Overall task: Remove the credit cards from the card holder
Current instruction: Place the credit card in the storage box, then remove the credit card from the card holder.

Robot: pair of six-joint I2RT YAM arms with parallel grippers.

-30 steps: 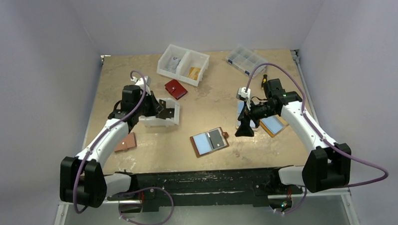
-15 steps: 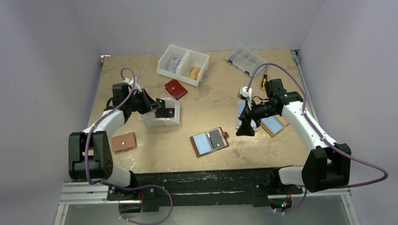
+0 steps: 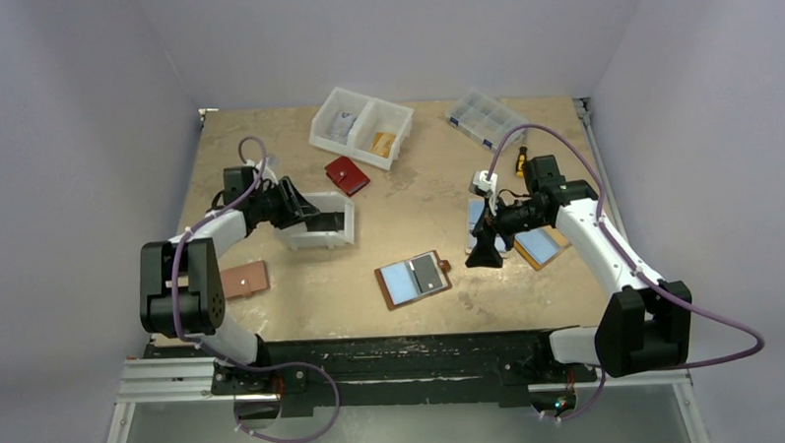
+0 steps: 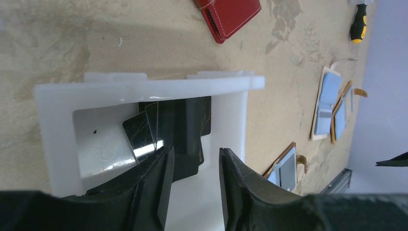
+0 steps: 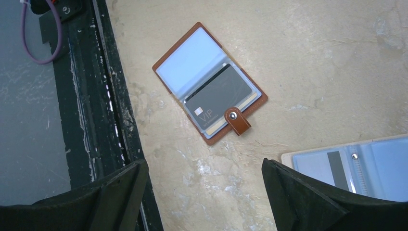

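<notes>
Here, the holder (image 5: 209, 84) lies open by the bench's (image 3: 312, 283) near edge, one card (image 5: 219, 96) inside. The right pincer (image 5: 203, 163) hovers released above, likely to pull it; the left pincer (image 4: 195, 154), released, hangs over the bin (image 4: 144, 89) of cards (image 4: 185, 125).

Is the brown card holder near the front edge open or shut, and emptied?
Open: the card holder lies spread flat, snap tab undone. Not empty: a grey VIP card sits in one panel.
</notes>
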